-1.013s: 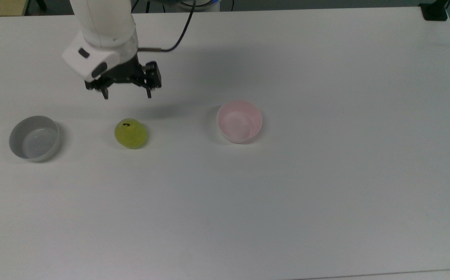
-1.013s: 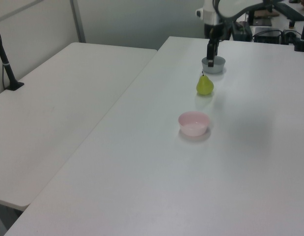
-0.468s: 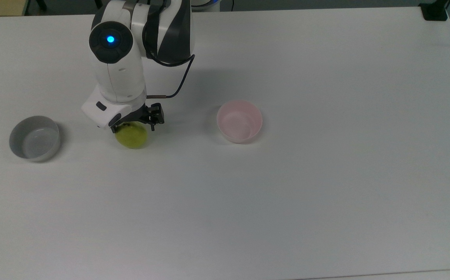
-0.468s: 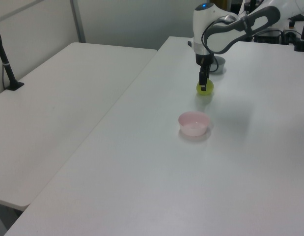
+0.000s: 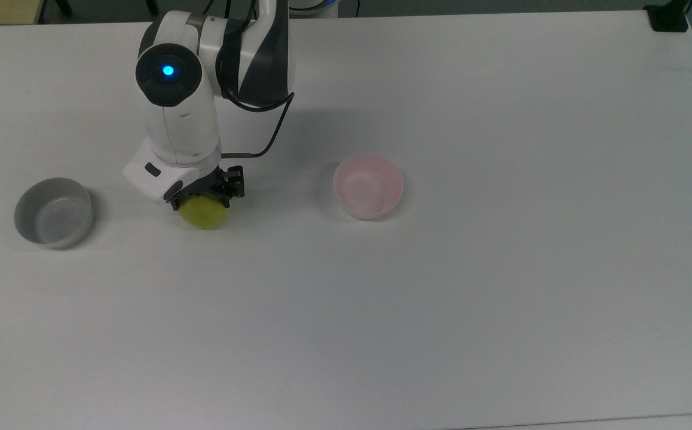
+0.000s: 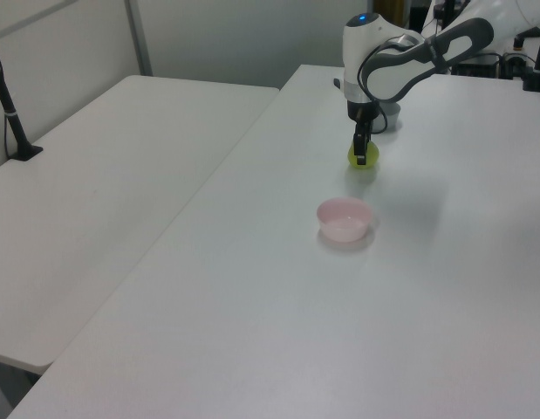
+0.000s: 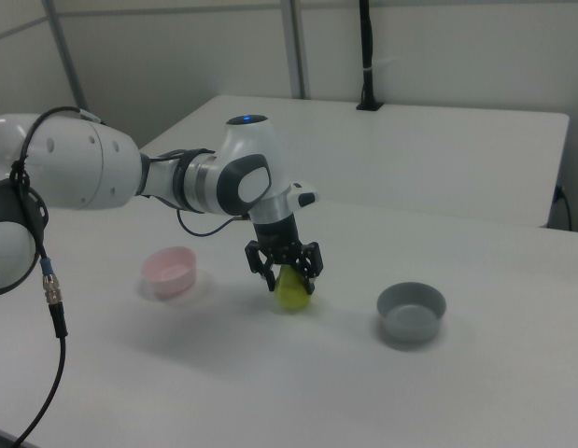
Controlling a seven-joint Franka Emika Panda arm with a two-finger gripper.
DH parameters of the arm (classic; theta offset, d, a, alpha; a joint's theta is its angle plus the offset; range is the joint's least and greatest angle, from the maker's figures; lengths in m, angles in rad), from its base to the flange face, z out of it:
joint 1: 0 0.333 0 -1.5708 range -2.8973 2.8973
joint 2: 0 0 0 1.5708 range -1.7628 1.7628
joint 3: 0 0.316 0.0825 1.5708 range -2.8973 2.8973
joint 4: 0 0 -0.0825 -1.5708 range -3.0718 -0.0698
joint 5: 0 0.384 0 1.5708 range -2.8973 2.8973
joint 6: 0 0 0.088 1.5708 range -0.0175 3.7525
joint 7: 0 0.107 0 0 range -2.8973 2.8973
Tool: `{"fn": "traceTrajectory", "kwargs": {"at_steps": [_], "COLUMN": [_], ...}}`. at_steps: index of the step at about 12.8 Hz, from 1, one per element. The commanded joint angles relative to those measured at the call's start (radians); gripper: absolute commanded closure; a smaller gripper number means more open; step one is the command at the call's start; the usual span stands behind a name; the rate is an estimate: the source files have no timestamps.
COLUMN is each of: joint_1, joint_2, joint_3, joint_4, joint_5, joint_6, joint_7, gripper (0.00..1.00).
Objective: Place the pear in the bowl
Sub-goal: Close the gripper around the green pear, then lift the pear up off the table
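Going left to right in the top view, you have the grey bowl (image 5: 53, 212), then the pear (image 5: 204, 214), then the pink bowl (image 5: 368, 186), all on the white table (image 5: 501, 269). Take the pear as your landmark: the grey bowl sits well apart on the top view's left, and the pink bowl sits well apart on the top view's right. Both bowls look empty.

The gripper (image 5: 202, 200) is down over the pear's upper part. In the right view the gripper (image 7: 284, 271) has its fingers spread on either side of the pear (image 7: 292, 288), straddling it. They do not look clamped yet; I judge the jaws apart around the fruit, with contact unclear. The pear seems to rest on the table, upright as far as you can tell in the left view, where the gripper (image 6: 362, 154) covers the pear (image 6: 363, 158).

Handling, as a judgement: the pear looks light, rigid and smooth, likely a plastic toy. Its rounded skin can slip or squirt out of a pinch. You want to grip across the wide belly, not the narrow neck or stem. Close gently and centred so it does not roll. The pink bowl (image 7: 169, 270) looks light too, so lower the pear in rather than dropping it.
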Motion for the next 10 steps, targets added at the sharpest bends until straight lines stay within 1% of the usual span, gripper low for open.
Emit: {"fn": "traceTrajectory", "kwargs": {"at_steps": [1,4,6,7,10], "joint_1": [0.004,0.004,0.004,0.004,0.004], "joint_2": [-0.013,-0.053,-0.100,-0.123,-0.148], "joint_3": [-0.004,-0.004,-0.004,-0.004,-0.005], "joint_4": [-0.021,-0.016,0.007,0.025,0.122], "joint_5": [-0.017,-0.014,-0.012,-0.004,0.000], "joint_6": [0.026,-0.001,-0.087,-0.136,-0.273], "joint_7": [-0.012,0.023,0.038,0.040,0.038], "gripper": [0.43,0.44,0.45,0.45,0.45]}}
